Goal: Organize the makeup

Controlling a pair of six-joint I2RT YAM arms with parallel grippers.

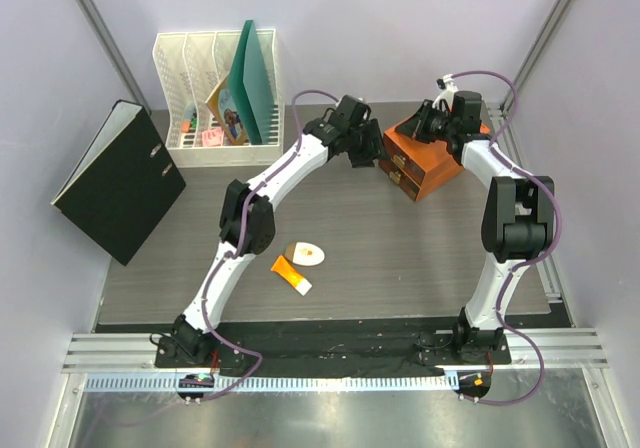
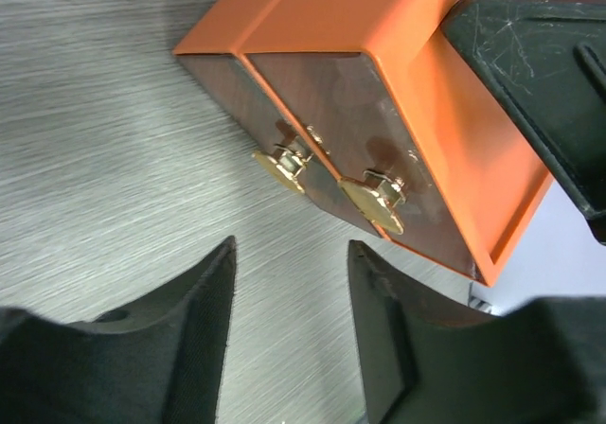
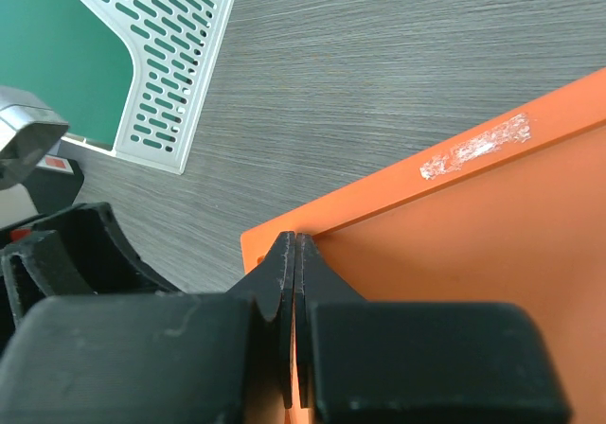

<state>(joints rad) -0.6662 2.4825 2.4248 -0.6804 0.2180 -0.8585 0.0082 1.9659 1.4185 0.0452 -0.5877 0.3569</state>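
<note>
Two pieces of makeup lie in the middle of the table: a white oval compact and, just in front of it, an orange white-capped tube. Both grippers are far from them, at the orange drawer box at the back right. My left gripper is open and empty. It hovers over bare table just in front of the two brown drawer fronts with their gold knobs. My right gripper is shut, its tips resting on the box's orange top near a corner.
A white mesh file rack holding a green folder stands at the back left. A black binder leans at the table's left edge. The rack's corner shows in the right wrist view.
</note>
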